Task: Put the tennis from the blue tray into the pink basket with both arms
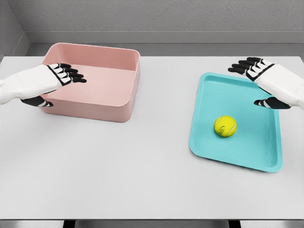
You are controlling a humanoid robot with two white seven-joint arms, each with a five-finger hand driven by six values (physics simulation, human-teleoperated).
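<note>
- The tennis ball (224, 127) is yellow-green; it lies on the floor of the blue tray (209, 142), a little left of the tray's middle, apart from every rim and touched by neither hand.
- The blue tray sits flat on the right half of the white worktop (142, 175); it is shallow, with rounded corners, and its long side runs away from the camera.
- The pink basket (121, 102) stands on the left half of the worktop, well apart from the tray; it is a deep, rounded, rectangular bin; nothing shows inside it.
- The left hand (59, 77) comes in from the left edge and hovers over the basket's left end; its black fingers (73, 75) are stretched out and loosely spread, pointing right; the thumb hangs lower, in front of the basket's left wall; it holds nothing.
- The right hand (259, 78) comes in from the right edge and hovers over the tray's far right corner; its fingers (242, 65) are extended and spread, pointing left; the thumb reaches out below them over the tray's right rim; it holds nothing and is well apart from the ball.
</note>
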